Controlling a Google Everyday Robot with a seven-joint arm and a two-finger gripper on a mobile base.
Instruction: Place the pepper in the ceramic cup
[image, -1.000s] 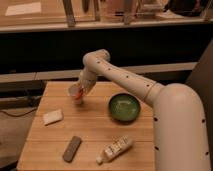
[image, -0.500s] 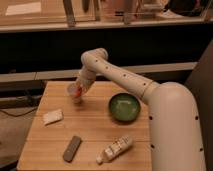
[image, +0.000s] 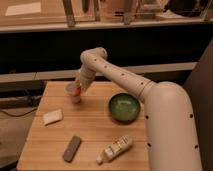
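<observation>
The ceramic cup (image: 73, 93) is a small pale cup standing near the far left of the wooden table (image: 95, 130). My gripper (image: 78, 88) hangs right over the cup's mouth, partly hiding it. A bit of red-orange, the pepper (image: 76, 92), shows at the gripper's tip at the cup's rim. I cannot tell whether the pepper is held or lies in the cup.
A wide dark green bowl (image: 124, 107) stands right of the cup. A white tube-like bottle (image: 115, 149) lies at the front. A dark grey block (image: 72, 148) lies front left, and a pale sponge (image: 52, 117) at the left. A dark counter runs behind the table.
The gripper has stayed over the cup and shifted only slightly. The other objects have not moved.
</observation>
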